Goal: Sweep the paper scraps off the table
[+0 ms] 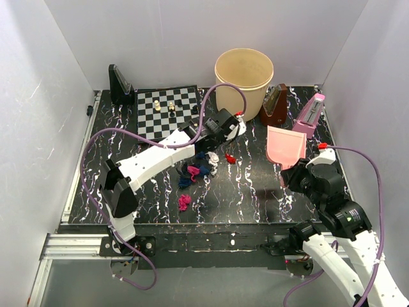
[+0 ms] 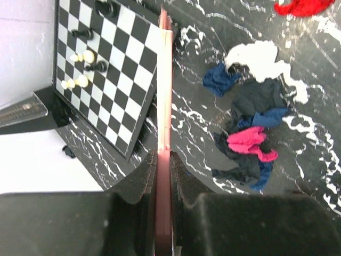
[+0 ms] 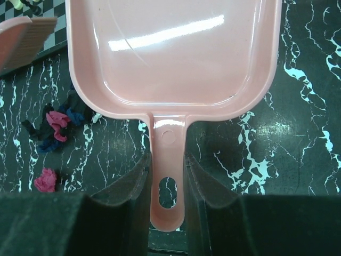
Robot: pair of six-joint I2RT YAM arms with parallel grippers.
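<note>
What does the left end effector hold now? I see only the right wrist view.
Observer: The left end effector is shut on a pink brush, which its wrist view shows edge-on.
Operator: Are there scraps that I cannot see?
Observer: Yes. A red scrap lies on the table, left of the dustpan.
Operator: Is there any container nearby?
Observer: A beige bucket stands at the far side of the table.
</note>
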